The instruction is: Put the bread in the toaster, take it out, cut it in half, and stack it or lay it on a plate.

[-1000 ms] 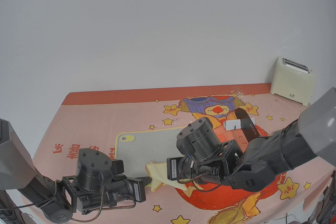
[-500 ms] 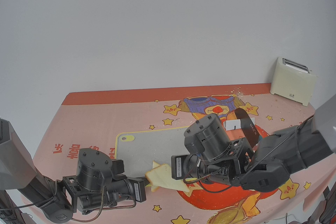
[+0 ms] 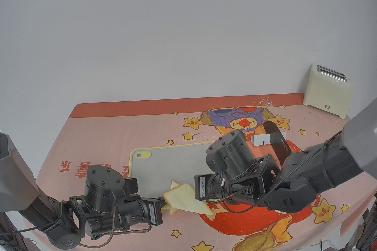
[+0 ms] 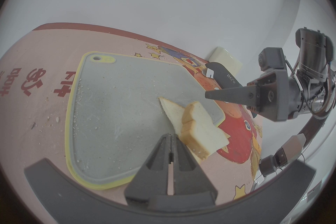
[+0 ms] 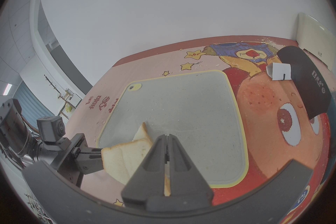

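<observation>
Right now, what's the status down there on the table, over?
Left pincer shut, empty, tip at the bread. Right pincer shut, empty, over it. Bread pieces overlap across the cutting board edge. Knife clear.

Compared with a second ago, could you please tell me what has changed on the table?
The right end effector, shut, has drawn back towards the robot's right, away from the bread. The slices were tipped up and now lie flatter at the cutting board's near corner. The left end effector, the knife and the toaster have stayed put.
</observation>
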You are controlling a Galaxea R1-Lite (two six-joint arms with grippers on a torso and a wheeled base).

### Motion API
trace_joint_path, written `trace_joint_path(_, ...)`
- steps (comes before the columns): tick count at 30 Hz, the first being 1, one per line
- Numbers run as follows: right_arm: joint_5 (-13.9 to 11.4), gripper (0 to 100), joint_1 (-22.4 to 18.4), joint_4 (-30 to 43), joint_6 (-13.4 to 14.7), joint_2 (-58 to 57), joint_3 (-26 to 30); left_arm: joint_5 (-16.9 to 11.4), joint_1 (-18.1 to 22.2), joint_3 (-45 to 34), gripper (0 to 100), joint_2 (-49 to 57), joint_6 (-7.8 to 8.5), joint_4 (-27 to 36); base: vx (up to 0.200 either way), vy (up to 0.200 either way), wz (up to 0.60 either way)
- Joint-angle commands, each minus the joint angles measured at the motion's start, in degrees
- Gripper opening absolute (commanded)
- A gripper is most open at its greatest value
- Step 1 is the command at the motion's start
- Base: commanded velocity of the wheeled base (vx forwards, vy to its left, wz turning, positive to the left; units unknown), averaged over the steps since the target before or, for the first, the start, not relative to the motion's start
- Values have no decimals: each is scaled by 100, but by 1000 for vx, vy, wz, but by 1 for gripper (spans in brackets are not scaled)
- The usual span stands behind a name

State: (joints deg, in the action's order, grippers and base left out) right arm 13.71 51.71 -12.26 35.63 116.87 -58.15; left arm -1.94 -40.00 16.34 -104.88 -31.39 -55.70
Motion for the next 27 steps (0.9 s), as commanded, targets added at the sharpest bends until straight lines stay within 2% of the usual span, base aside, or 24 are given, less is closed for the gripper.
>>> trace_joint_path(1,0,0,-3,-4,5,152,-3,-43,36,-113,0,363,1,-29,0,0,0)
trace_joint_path(12,0,0,-3,-4,14,143,-65,-307,18,-262,0,591,-7,-20,0,0,0)
trace_joint_path(21,0,0,-47,-4,23,29,-39,-334,18,282,0,152,1,-20,0,0,0)
trace_joint_path(27,0,0,-249,5,23,-103,-56,-430,36,757,0,-305,1,-11,0,0,0)
